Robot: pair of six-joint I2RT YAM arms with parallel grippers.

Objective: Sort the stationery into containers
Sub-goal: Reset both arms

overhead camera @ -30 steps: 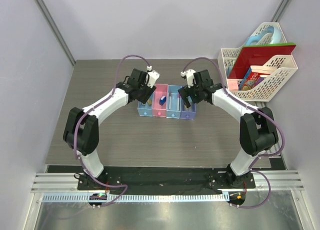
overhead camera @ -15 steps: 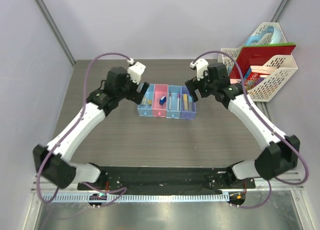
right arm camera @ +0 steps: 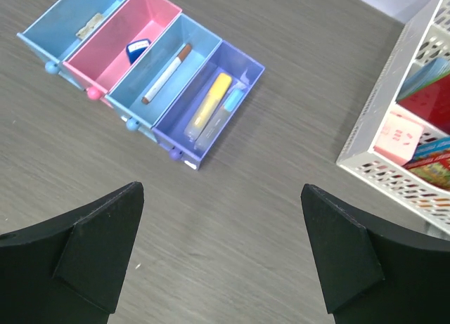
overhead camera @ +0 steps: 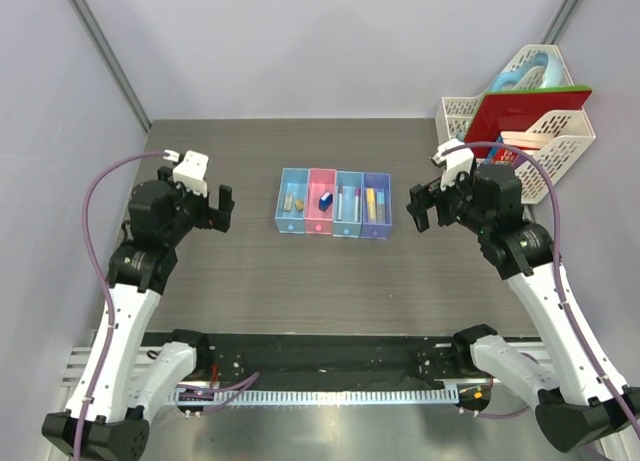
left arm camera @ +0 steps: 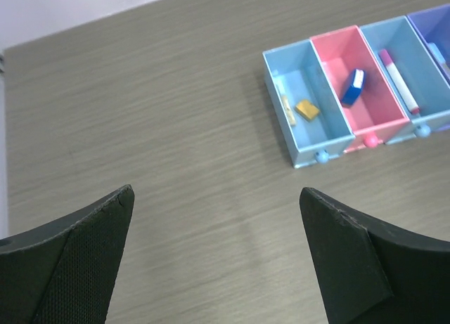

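Nearest, one toward each side edge: left gripper (overhead camera: 222, 209) and right gripper (overhead camera: 416, 205), jaws spread wide, holding nothing, over the worktop (overhead camera: 300, 281). Between them, mid-worktop and apart from both: row of four bins (overhead camera: 318, 228) with erasers (left arm camera: 306, 109), small blue item (left arm camera: 354, 86), pen (right arm camera: 166, 74) and yellow highlighter (right arm camera: 211, 99) inside. Far right corner: white lattice baskets (overhead camera: 560, 161), red folder (overhead camera: 520, 116).

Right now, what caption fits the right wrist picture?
Open right gripper hovers near the joined bins, yellow highlighter in the purple bin.
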